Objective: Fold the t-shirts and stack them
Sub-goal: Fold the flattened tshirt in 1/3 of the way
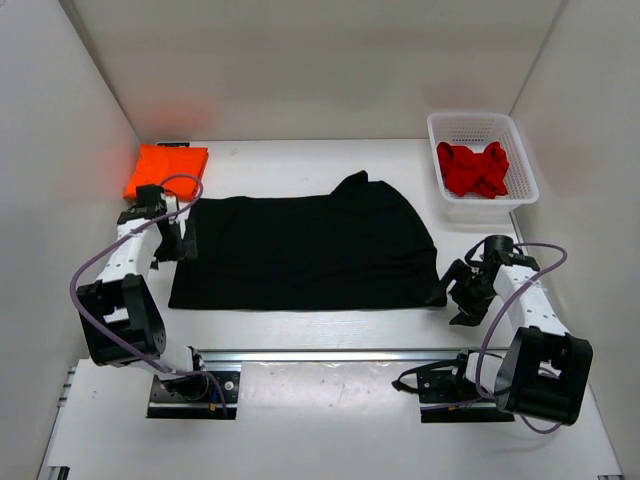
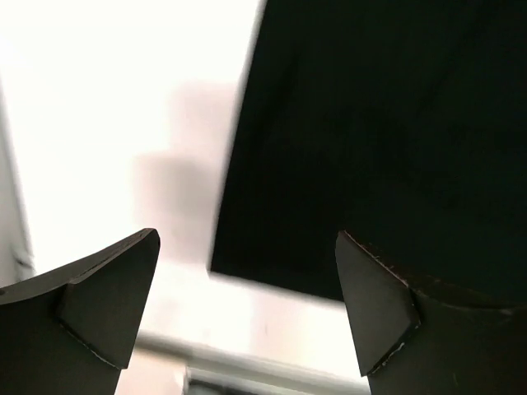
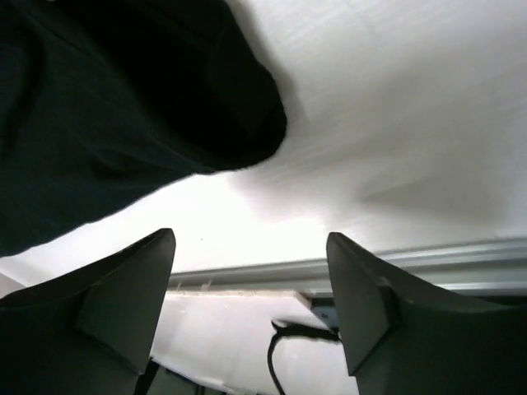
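Left fingers (image 2: 107,304) above white table (image 2: 115,115)

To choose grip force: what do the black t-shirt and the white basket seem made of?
Black t-shirt: soft matte cloth, probably knit; it lies limp and flat. White basket: likely rigid plastic, smooth; its walls are a regular moulded mesh.

A first t-shirt (image 1: 300,252) is laid at frame centre, a second t-shirt (image 1: 166,170) at upper left, a third t-shirt (image 1: 474,168) in a basket (image 1: 478,117) at upper right.
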